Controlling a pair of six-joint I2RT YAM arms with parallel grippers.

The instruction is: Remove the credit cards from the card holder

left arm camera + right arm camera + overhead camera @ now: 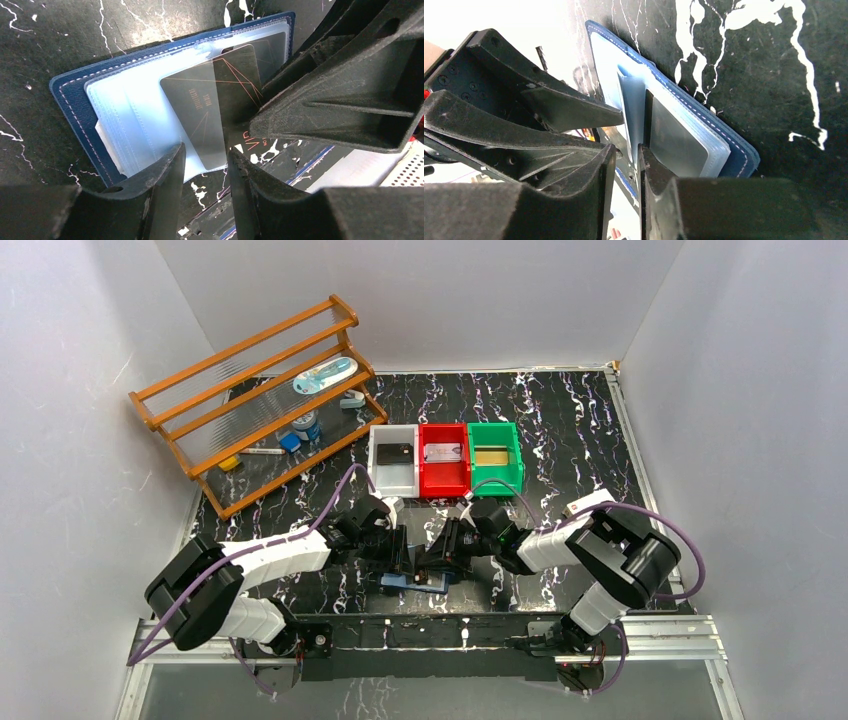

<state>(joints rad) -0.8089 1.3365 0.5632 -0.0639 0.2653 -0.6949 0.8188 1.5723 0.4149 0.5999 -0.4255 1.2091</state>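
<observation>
The card holder [412, 582] lies open near the table's front edge, navy outside [70, 95], with light blue sleeves inside. A grey credit card [195, 115] sits in the top sleeve. A dark card with red lines [237, 80] stands tilted up beside it. My left gripper [207, 160] is partly open, with the dark card's lower edge between its fingers. My right gripper [626, 152] faces it with its jaws a narrow gap apart. The raised sleeve and dark card edge [646, 117] stand just beyond its fingertip. Both grippers [422, 558] meet over the holder [734, 150].
Behind the arms stand a white bin [375, 460] with a black card, a red bin [425, 480] with a silvery card, and a green bin [518, 465] with a gold card. At the back left is a wooden rack [250, 400] holding small items.
</observation>
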